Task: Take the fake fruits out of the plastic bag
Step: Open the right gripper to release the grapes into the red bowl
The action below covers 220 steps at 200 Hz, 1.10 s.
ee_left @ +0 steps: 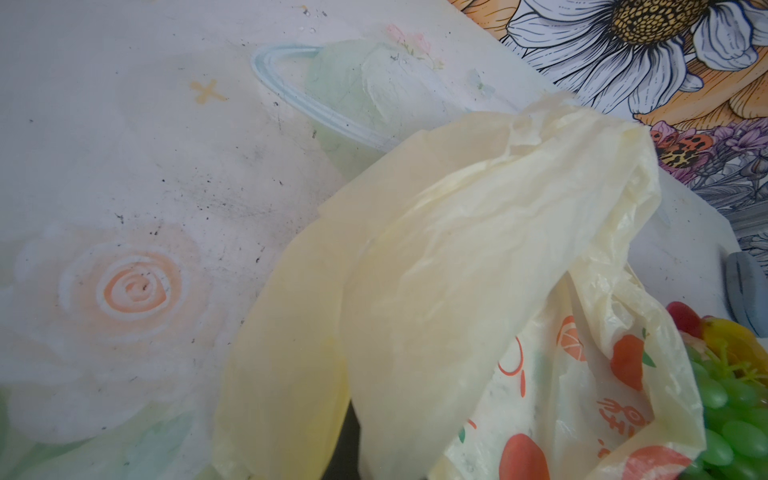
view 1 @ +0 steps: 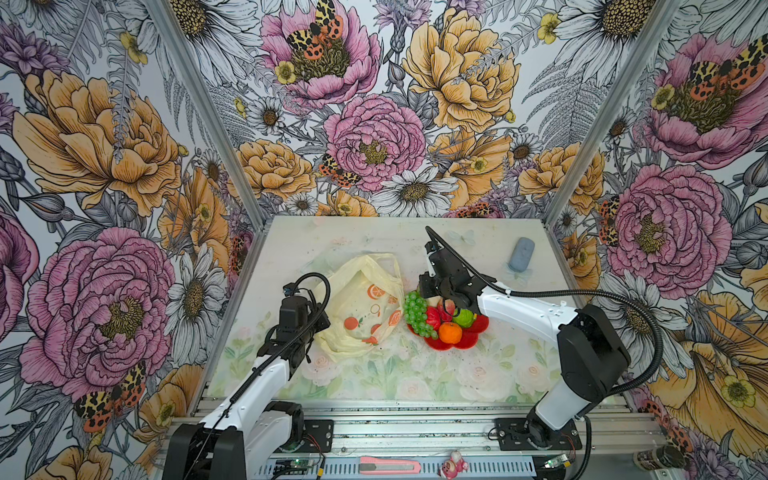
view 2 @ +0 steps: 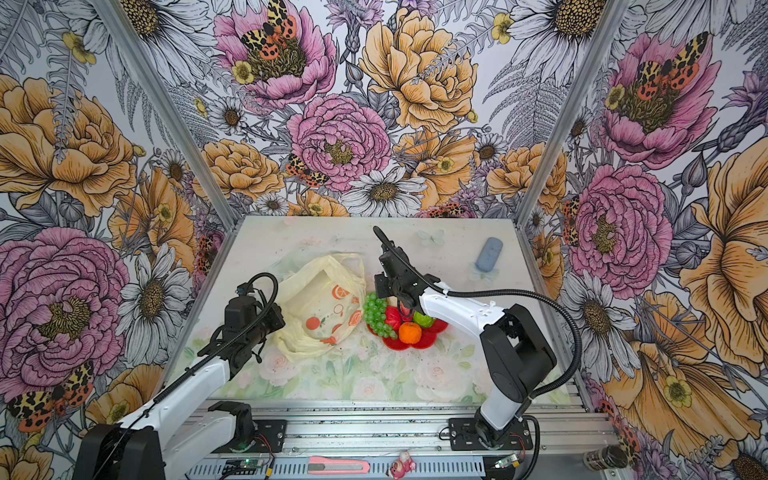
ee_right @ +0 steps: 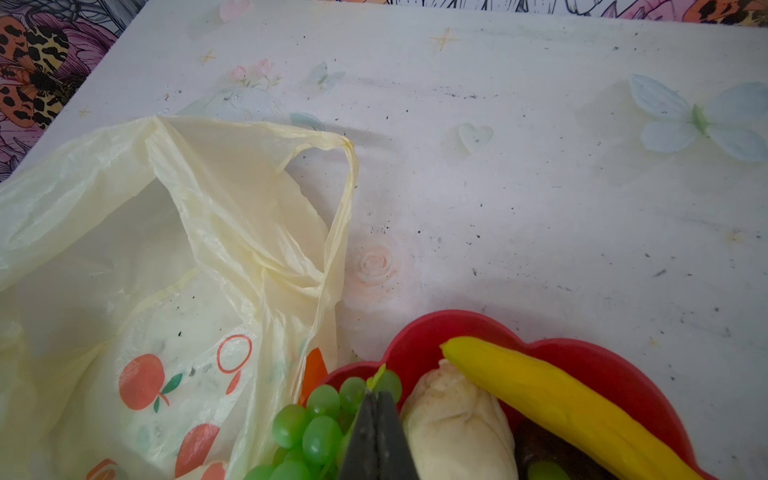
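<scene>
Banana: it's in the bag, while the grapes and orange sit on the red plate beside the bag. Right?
No. The banana is not in the bag; the right wrist view shows it lying on the red plate, next to a cream piece. The grapes and orange do sit on that plate beside the bag.

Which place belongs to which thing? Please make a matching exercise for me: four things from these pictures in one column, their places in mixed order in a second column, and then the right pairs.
Things
1. plastic bag
2. grape bunch
3. grey-blue oval object
4. pink utility knife

Places
A. on the metal frame in front of the table
B. alone, at the far right of the table
C. on the left edge of the red plate
D. open on the table, left of the red plate

Pairs: 1-D, 2-C, 3-B, 4-A
</scene>
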### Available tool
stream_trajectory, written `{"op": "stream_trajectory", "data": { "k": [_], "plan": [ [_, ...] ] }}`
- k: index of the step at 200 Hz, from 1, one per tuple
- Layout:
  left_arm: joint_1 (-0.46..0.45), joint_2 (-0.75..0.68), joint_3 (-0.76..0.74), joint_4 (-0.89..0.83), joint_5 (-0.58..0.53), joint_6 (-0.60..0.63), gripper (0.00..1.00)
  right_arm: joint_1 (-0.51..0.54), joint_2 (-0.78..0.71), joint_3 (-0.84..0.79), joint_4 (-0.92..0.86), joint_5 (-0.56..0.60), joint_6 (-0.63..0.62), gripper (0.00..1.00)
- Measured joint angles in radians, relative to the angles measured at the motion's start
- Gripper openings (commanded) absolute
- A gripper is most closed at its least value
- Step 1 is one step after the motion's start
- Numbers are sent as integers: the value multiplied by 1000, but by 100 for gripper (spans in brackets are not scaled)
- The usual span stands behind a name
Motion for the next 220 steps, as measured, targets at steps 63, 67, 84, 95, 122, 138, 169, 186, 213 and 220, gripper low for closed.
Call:
{"op": "stream_trajectory", "data": {
  "k": [63,67,84,95,122,138,169,186,213,220],
  "plan": [
    [0,0,0,0,0,0,0,0,26,-12,6,37,0,0],
    [0,0,0,0,0,0,0,0,26,-12,6,36,0,0],
    [0,0,0,0,0,0,0,0,26,-12,6,35,0,5],
    [0,0,0,0,0,0,0,0,26,-12,6,31,-1,13],
    [0,0,0,0,0,0,0,0,5,-16,6,13,-5,36],
    [0,0,0,0,0,0,0,0,-24,-19,5,1,-6,43],
    [0,0,0,0,0,0,0,-8,-99,-32,6,-18,-1,52],
    [0,0,0,0,0,0,0,-13,-148,-48,5,-29,0,57],
    [0,8,3,-6,-5,0,0,-28,-269,-104,5,-36,-4,64],
    [0,16,8,-15,-10,-1,0,-34,-314,-124,5,-34,-7,66]
  ]
}}
